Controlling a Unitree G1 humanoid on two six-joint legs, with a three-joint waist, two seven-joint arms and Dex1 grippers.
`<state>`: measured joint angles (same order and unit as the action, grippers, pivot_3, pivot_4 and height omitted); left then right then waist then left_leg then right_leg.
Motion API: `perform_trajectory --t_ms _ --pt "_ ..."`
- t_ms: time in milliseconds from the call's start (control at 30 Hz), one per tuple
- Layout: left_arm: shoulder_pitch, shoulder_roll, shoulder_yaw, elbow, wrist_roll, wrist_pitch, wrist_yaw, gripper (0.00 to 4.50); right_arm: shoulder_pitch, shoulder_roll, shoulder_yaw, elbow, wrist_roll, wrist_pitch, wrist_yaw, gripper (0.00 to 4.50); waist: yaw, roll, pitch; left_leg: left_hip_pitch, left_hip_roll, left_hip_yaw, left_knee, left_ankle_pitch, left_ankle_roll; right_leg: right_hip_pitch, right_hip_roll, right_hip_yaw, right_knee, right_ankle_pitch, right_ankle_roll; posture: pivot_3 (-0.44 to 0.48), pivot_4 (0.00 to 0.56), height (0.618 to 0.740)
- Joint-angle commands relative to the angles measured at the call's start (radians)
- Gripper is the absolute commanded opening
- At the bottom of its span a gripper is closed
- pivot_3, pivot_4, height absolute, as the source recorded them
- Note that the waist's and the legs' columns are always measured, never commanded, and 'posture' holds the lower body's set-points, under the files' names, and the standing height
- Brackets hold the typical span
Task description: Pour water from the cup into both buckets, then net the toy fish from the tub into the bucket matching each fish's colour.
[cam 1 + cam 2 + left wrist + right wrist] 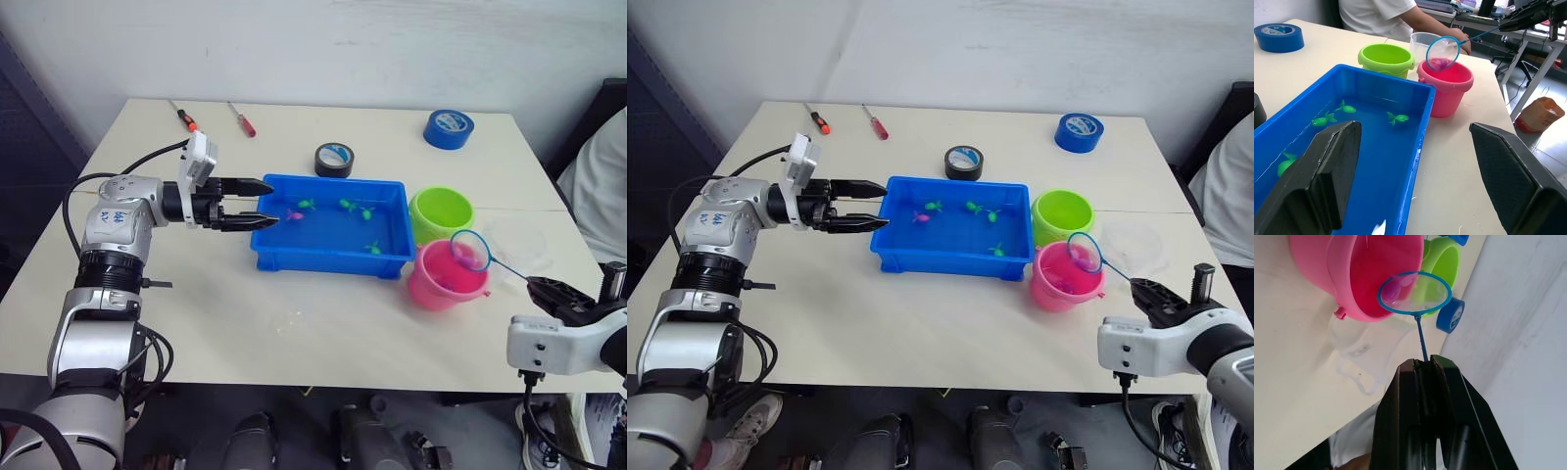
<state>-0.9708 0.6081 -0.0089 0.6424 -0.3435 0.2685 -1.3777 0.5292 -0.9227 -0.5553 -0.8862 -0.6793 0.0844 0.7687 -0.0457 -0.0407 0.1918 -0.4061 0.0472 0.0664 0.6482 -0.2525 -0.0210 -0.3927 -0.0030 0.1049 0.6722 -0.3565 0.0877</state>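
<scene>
Holding the net (470, 251) by its thin handle, the right claw (1423, 363) keeps its fingers pressed together on the stem, with the light-blue hoop poised over the pink bucket (446, 277). A magenta fish (1396, 289) sits in the mesh, directly above the bucket's mouth.

The risk, by my reading, lies in the tip-out: the hoop hangs near the bucket's 3 o'clock rim, so a careless turn of the wrist could drop the fish onto the counter (294, 323) or towards the clear cup (514, 240) just beyond. A swing of the long handle could also knock the light bucket, which appears to stand just beside the blue tub (328, 227).

The lime green bucket (441, 211) stands at the tub's 3 o'clock corner, touching or nearly touching the pink one. Several green fish (346, 205) and one magenta fish (292, 213) float in the shallow water.

The left claw (263, 203), fingers spread, hovers high by the tub's 9 o'clock wall; a slip there could shove the tub and slosh water.
</scene>
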Motion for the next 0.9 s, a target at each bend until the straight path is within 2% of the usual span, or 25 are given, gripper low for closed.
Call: perform_trajectory --t_ms 33,300,600,800,900 --pt "-0.003 0.005 0.024 -0.03 -0.008 -0.013 -0.007 3.87 0.003 0.042 -0.001 -0.032 -0.089 -0.062 -0.029 0.0 -0.001 0.0 0.0 0.0 0.0 0.0 0.0 0.0 0.0 0.0 0.0 0.0 0.0 0.0 0.0 0.0 0.15 0.734" --pt "0.021 0.01 0.022 -0.074 -0.02 0.001 -0.034 3.87 -0.047 0.155 0.076 -0.029 -0.253 -0.143 -0.075 0.0 -0.004 0.0 0.0 0.002 0.0 0.002 0.001 0.0 -0.001 0.0 0.001 -0.001 0.003 0.0 0.0 0.0 0.15 0.734" --pt "0.034 0.016 0.032 -0.102 -0.024 0.012 -0.042 3.87 -0.064 0.233 0.094 -0.018 -0.355 -0.208 -0.109 0.0 -0.006 0.0 0.0 0.002 0.0 0.001 0.001 0.0 0.0 0.0 0.001 -0.002 0.005 0.0 0.0 0.0 0.15 0.734" --pt "0.039 0.019 0.035 -0.108 -0.021 0.016 -0.037 3.87 -0.08 0.273 0.087 -0.024 -0.318 -0.224 -0.124 0.0 -0.006 0.0 0.0 0.003 0.0 0.001 0.001 0.0 0.0 0.0 0.001 -0.003 0.006 0.0 0.0 0.0 0.15 0.734" --pt "0.042 0.03 0.052 -0.097 -0.021 0.019 -0.015 3.87 -0.192 0.276 0.12 -0.049 -0.199 -0.184 -0.094 0.0 -0.013 0.0 0.0 0.003 0.0 0.002 0.002 0.0 0.0 0.0 0.001 -0.003 0.007 0.0 0.0 0.0 0.15 0.734"
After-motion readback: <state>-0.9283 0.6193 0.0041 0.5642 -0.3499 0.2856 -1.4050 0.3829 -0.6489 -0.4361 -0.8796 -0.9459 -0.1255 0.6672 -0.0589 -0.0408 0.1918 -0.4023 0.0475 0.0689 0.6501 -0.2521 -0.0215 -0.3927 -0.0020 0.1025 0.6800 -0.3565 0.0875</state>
